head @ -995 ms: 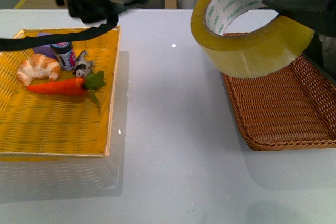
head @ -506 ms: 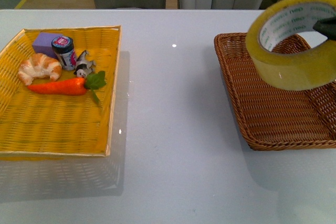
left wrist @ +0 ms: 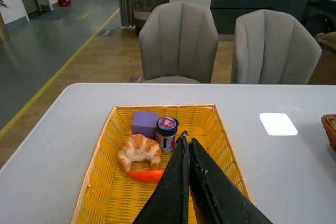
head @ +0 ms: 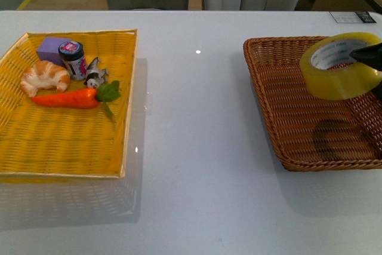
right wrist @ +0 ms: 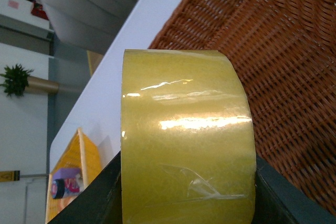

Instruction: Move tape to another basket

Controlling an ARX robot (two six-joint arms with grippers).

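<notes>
The tape (head: 339,74), a wide yellowish roll with a white core and green lettering, hangs tilted just above the far right part of the brown wicker basket (head: 310,129). Its shadow falls on the basket floor. My right gripper (head: 371,64) is shut on the tape at the frame's right edge. In the right wrist view the tape (right wrist: 186,129) fills the space between the black fingers (right wrist: 286,198), with the basket (right wrist: 294,51) beyond it. My left gripper (left wrist: 186,141) is shut and empty, raised above the yellow tray (left wrist: 105,182). It does not show in the front view.
The flat yellow tray (head: 65,141) at the left holds a croissant (head: 43,77), a carrot (head: 65,98), a purple block (head: 51,46), a small jar (head: 73,59) and a small grey figure (head: 94,76). Bare white table lies between tray and basket. Chairs stand beyond the far edge.
The tape has moved right and down with my right gripper, from high near the camera to just above the basket. The left arm has left the front view.
</notes>
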